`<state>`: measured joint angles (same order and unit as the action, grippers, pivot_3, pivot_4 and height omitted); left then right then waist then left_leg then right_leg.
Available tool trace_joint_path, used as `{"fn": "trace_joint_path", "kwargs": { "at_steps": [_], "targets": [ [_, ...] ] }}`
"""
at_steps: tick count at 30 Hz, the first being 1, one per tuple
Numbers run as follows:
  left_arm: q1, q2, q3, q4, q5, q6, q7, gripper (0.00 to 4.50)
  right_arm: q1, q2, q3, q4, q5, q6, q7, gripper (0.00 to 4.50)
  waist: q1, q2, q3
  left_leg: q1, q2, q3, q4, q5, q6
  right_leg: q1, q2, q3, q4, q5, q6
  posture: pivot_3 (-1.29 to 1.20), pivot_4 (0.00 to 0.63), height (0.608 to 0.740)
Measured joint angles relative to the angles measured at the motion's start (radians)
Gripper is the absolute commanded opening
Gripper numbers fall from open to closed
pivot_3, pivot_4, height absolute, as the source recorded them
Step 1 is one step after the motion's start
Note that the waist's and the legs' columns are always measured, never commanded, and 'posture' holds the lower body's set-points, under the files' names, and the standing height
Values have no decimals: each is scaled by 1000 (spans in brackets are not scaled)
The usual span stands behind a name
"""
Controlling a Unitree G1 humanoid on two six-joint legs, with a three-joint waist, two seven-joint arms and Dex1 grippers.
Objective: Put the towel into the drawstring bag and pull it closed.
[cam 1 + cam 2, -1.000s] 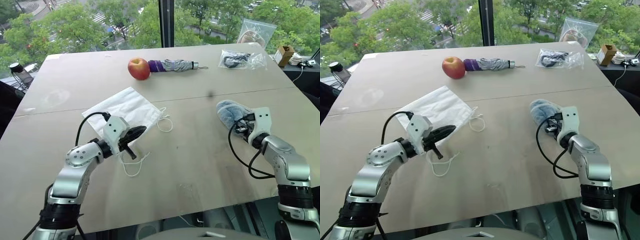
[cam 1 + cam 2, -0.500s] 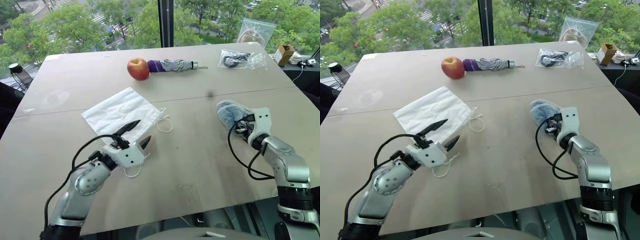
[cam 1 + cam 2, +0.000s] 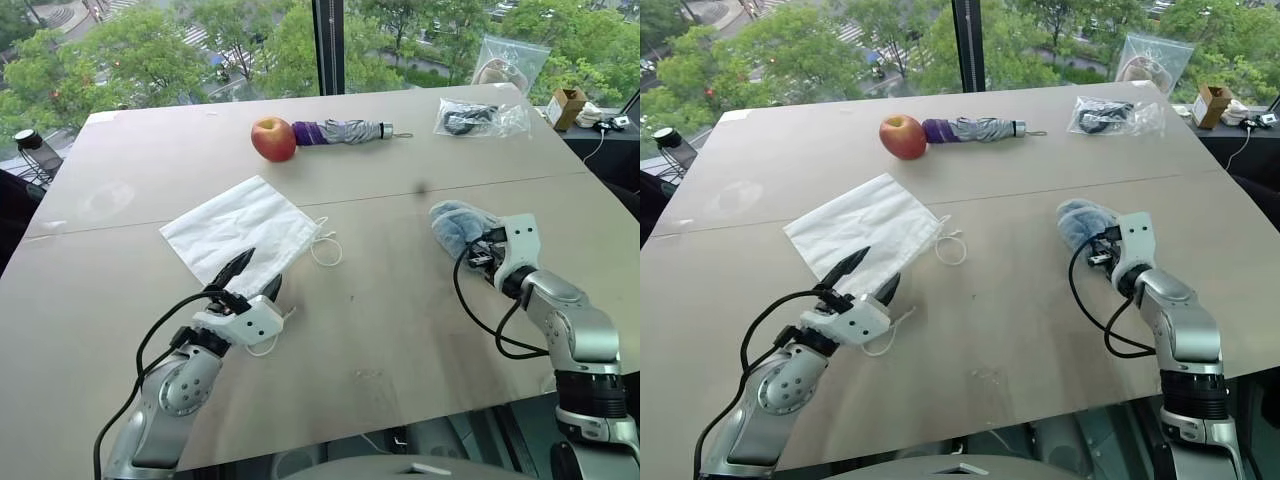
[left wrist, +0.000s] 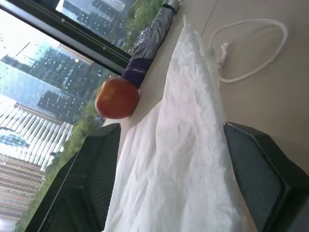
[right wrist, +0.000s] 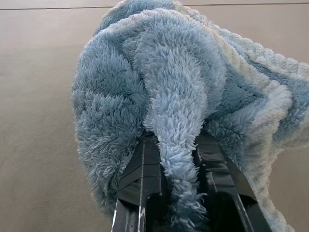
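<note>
Two task items lie apart on the bench (image 3: 400,320). The towel (image 3: 458,226), a light blue fluffy bundle, sits toward the robot's right, and the right tool (image 3: 487,247) is clamped on a fold of its pile; the right wrist view shows the black fingers (image 5: 145,174) pinching that fold between them, which secures the bundle for carrying. The drawstring bag (image 3: 245,228) lies flat and limp toward the left, its thin white cord loops (image 3: 326,245) trailing from the edge that faces the towel, so the mouth is turned toward the item it must receive. The left tool (image 3: 256,277) stands at the bag's near edge with its jaws spread and nothing between them; the left wrist view shows the white fabric running up between the two fingers (image 4: 96,169), a position suited to catching one layer and lifting the mouth open. Judged from this, insertion is not yet begun. Beyond the bag, an apple (image 3: 273,138) touches a folded umbrella (image 3: 345,130); clear plastic bags (image 3: 482,118) lie at the far right.
</note>
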<state>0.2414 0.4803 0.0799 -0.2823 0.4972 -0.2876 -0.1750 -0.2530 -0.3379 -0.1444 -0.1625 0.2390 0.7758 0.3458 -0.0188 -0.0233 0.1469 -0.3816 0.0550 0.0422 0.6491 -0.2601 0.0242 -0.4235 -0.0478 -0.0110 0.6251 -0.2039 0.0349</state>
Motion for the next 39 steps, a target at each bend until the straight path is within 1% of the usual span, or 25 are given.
{"fn": "trace_joint_path", "kwargs": {
  "at_steps": [8, 17, 22, 23, 24, 25, 26, 27, 29, 30, 34, 39],
  "targets": [
    [-7, 28, -3, 21, -14, 2, -18, 3483, 0, 1, 2, 1, 0, 0, 0, 58, 0, -2, -1, 0, 1, 2, -1, 0, 0, -1, 0, 1, 0, 0, 0, 0, 150, 740],
    [-41, 8, 35, 18, -21, 9, 43, 3483, 9, 3, 2, -8, 0, 0, 0, 58, 0, -3, -2, -1, 1, 4, -2, 0, 0, -3, 1, 2, 0, 0, -1, 0, 150, 740],
    [-76, -6, 49, 21, -59, 48, 46, 3483, 5, 4, 2, -5, 0, 0, 0, 58, 0, -4, -2, -1, 1, 4, -2, 0, 0, -4, 1, 3, 0, 0, -1, 0, 150, 740],
    [-83, -5, 51, 23, -67, 60, 41, 2961, 3, 5, 2, -5, 0, 0, 0, 58, 0, -4, -2, -1, 1, 5, -2, 0, 0, -4, 1, 3, 0, 0, -1, 0, 150, 740],
    [-88, -5, 50, 28, -75, 72, 29, 2563, 1, 6, 2, -4, 0, 0, 0, 58, -1, -4, -2, -1, 0, 5, -2, 0, 0, -4, 1, 3, 0, 0, -1, 0, 150, 740],
    [-91, -4, 48, 34, -87, 87, 13, 2331, 0, 7, 3, -3, 0, 0, 0, 58, -2, -4, -2, -1, 0, 5, -2, 0, 0, -4, 2, 3, 0, 0, -1, 0, 150, 740],
    [-95, -4, 46, 42, -96, 100, -2, 1746, -1, 7, 3, -2, 0, 0, 0, 58, -2, -4, -2, -1, 0, 5, -2, 0, 0, -4, 2, 3, 0, 0, -1, 0, 150, 740],
    [-103, -4, 44, 53, -105, 114, -16, 1438, -2, 8, 3, 0, 0, 0, 0, 58, -2, -4, -2, -1, 0, 5, -2, 0, 0, -4, 2, 3, 0, 0, -1, 0, 150, 740],
    [-115, -3, 37, 67, -123, 139, -40, 384, -3, 8, 3, 3, 0, -1, 0, 58, -2, -4, -3, -1, 0, 5, -2, 0, 0, -4, 2, 3, 1, 0, -1, 0, 150, 740],
    [-122, -4, 35, 73, -135, 148, -49, 1, -4, 9, 3, 4, 0, -2, 0, 58, -2, -5, -3, -1, 0, 5, -1, 0, 0, -4, 2, 3, 1, 0, -1, 0, 150, 740],
    [-161, -4, 35, 98, -193, 175, -83, 0, -1, 10, 6, 4, -2, -13, 0, 58, -2, -5, -3, -1, 0, 5, -2, 0, 0, -4, 3, 3, 1, 1, -1, 0, 150, 740],
    [-203, -5, 36, 99, -301, 216, -137, 0, 3, 8, 12, 8, -2, -37, 7, 58, -5, -5, -3, -1, 0, 6, -2, 0, 0, -5, 3, 4, 1, 1, -2, 0, 150, 740]
  ]
}}
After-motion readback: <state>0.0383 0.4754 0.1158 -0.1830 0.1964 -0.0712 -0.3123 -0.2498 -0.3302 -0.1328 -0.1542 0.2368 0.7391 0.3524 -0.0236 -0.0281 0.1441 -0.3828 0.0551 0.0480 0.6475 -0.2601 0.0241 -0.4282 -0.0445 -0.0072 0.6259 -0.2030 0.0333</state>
